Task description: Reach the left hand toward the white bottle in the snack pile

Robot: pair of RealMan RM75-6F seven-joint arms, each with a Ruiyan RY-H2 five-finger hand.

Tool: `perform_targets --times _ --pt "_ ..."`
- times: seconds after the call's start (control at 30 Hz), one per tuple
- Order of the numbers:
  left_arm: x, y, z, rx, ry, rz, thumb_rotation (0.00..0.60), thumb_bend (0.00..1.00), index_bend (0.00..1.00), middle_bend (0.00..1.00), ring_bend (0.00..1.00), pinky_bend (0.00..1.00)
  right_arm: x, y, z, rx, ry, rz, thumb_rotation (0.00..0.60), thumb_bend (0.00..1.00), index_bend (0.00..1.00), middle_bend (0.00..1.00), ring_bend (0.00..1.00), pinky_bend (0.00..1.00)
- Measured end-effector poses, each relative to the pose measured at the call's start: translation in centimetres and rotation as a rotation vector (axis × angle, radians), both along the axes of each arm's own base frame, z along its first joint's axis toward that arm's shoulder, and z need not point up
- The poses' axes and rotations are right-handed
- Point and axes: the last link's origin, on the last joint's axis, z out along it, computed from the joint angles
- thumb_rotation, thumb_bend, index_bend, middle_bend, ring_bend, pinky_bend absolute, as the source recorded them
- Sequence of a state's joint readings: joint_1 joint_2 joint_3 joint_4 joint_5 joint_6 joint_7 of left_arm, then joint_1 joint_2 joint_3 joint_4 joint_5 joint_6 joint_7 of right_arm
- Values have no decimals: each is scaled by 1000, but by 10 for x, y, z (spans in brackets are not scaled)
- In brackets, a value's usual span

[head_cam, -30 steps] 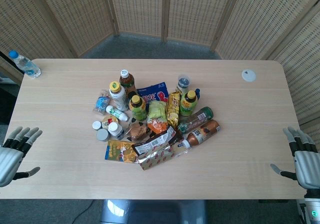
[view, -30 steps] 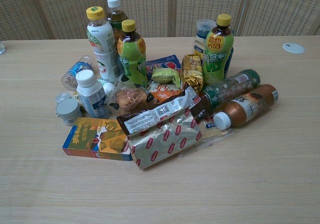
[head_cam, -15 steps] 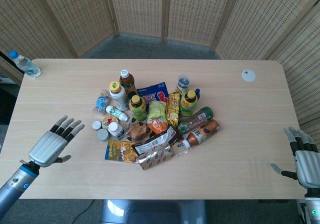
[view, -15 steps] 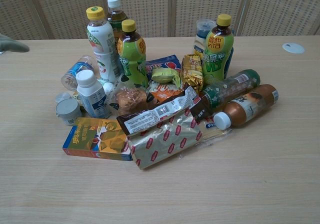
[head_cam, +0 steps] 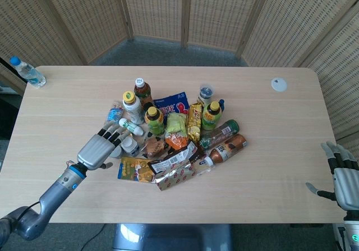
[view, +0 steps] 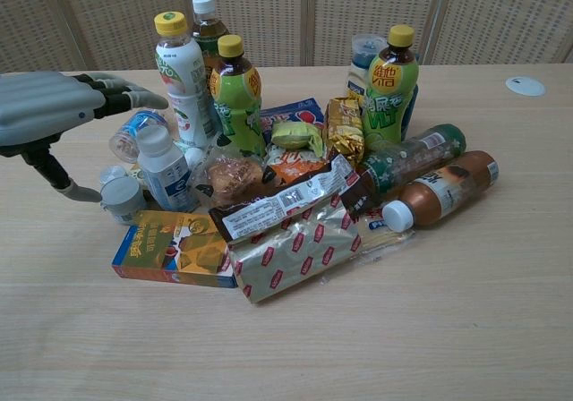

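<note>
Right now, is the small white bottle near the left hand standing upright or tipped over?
Upright. In the chest view the white bottle stands with its white cap on top, at the pile's left edge; the left hand is beside it, fingers apart, holding nothing.

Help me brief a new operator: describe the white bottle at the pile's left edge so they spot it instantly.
Find the snack pile mid-table, then its left edge, where the left hand hovers. Beside the fingers stands the white bottle: short, white-capped, pale blue-labelled, unlike the taller yellow-capped bottle behind.

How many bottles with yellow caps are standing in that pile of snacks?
3: a white one at the back left, a green one right beside it, and another green one at the back right. Others could be hidden.
</note>
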State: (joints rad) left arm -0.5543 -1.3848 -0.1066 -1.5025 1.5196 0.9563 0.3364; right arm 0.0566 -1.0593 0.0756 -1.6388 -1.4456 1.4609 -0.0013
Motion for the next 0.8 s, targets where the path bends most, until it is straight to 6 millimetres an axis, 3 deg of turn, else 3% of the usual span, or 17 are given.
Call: perform_targets --times 0.4,0.5,0.57,0.67,0.73,0.8 --pt "11 12 -37 -11 -1 36 600 0 24 0 0 0 -2 -1 2 -8 -11 -7 539 0 0 0 0 0" --pt "15 12 -43 -5 3 25 600 0 107 0 22 37 -2 -1 3 -8 -14 -7 539 0 0 0 0 0" --pt "18 14 -46 8 -6 18 600 0 241 127 170 217 -2 -1 3 -9 -16 -7 542 0 0 0 0 0" --pt "22 16 -50 44 -27 -3 600 0 489 568 522 551 -2 -1 4 -13 -18 -8 540 0 0 0 0 0" --pt "23 17 -54 72 -35 -21 600 0 594 689 631 628 -3 -1 5 -14 -19 -10 539 0 0 0 0 0" --pt "23 17 -58 89 -37 -33 600 0 647 745 680 662 -3 -1 5 -13 -21 -12 543 0 0 0 0 0"
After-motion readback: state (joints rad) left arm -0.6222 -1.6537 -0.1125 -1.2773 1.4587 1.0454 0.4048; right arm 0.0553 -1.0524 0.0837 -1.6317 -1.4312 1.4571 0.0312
